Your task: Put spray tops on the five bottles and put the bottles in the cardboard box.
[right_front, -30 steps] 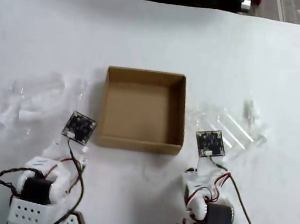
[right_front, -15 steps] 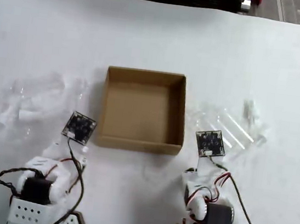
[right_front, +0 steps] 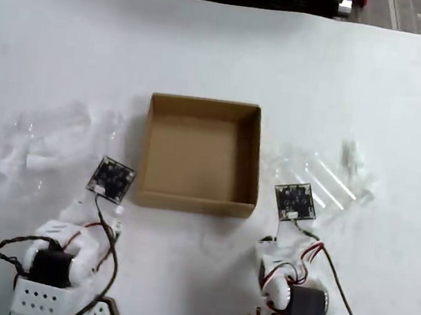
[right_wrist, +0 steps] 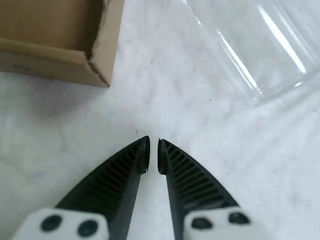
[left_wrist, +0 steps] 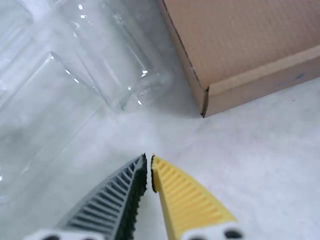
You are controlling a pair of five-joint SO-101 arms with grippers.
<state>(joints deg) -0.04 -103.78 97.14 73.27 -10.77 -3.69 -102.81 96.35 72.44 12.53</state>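
Note:
An open cardboard box (right_front: 202, 153) stands in the middle of the white table with nothing inside. Clear plastic bottles (right_front: 50, 140) lie in a loose heap left of the box, and more clear bottles (right_front: 324, 176) lie to its right with a white spray top (right_front: 350, 155). The left arm sits folded at the near left, its gripper (left_wrist: 148, 162) shut with nothing held, just short of a lying bottle (left_wrist: 117, 65) and the box corner (left_wrist: 202, 102). The right gripper (right_wrist: 151, 146) is shut and holds nothing, between the box corner (right_wrist: 102, 75) and a clear bottle (right_wrist: 260, 55).
The table (right_front: 224, 51) is covered in white cloth, with bare cloth beyond the box. Both arm bases (right_front: 47, 276) stand at the near edge, trailing loose cables (right_front: 340, 291).

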